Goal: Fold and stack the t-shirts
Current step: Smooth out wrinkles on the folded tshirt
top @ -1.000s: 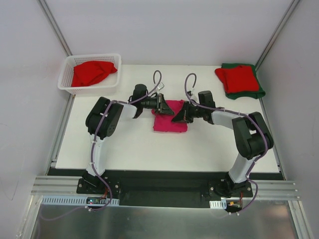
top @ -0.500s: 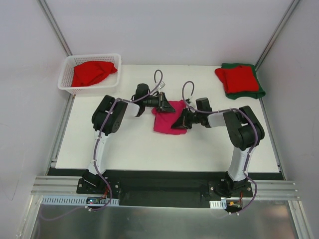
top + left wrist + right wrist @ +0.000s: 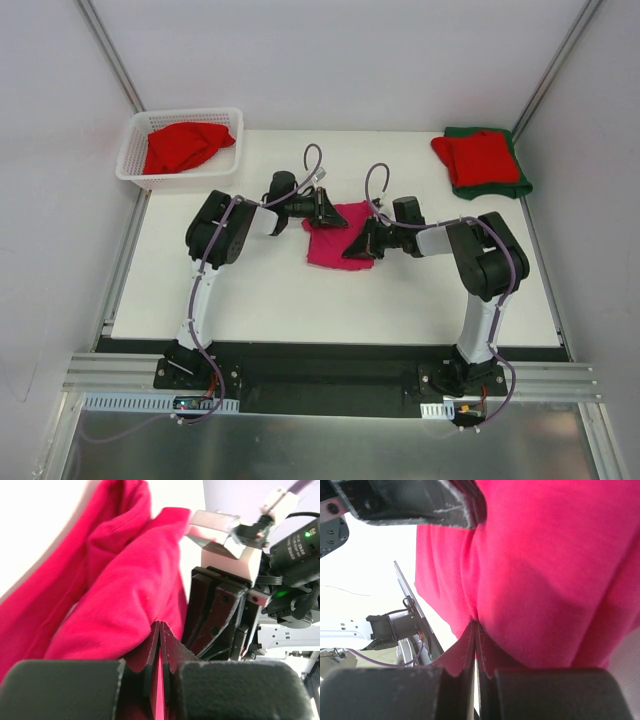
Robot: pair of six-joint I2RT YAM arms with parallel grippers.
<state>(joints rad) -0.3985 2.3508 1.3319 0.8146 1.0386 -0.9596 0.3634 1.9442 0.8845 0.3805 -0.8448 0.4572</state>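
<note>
A magenta-pink t-shirt (image 3: 334, 240) lies folded in the middle of the white table. My left gripper (image 3: 327, 208) is shut near its middle; in the left wrist view the cloth (image 3: 125, 585) is pinched between the closed jaws. My right gripper (image 3: 357, 248) is shut on its near middle part; in the right wrist view the pink cloth (image 3: 545, 570) fills the frame above the closed jaws. A red t-shirt (image 3: 482, 156) lies folded on a dark green one (image 3: 500, 188) at the far right corner. Another red t-shirt (image 3: 182, 146) lies crumpled in the basket.
The white lattice basket (image 3: 132, 160) stands at the table's far left corner. The white table (image 3: 250, 290) ends at a dark front edge near the arm bases. Grey walls close in on both sides.
My right gripper has come down, still shut on the pink shirt. The left gripper has also come down and stays shut on the cloth.
</note>
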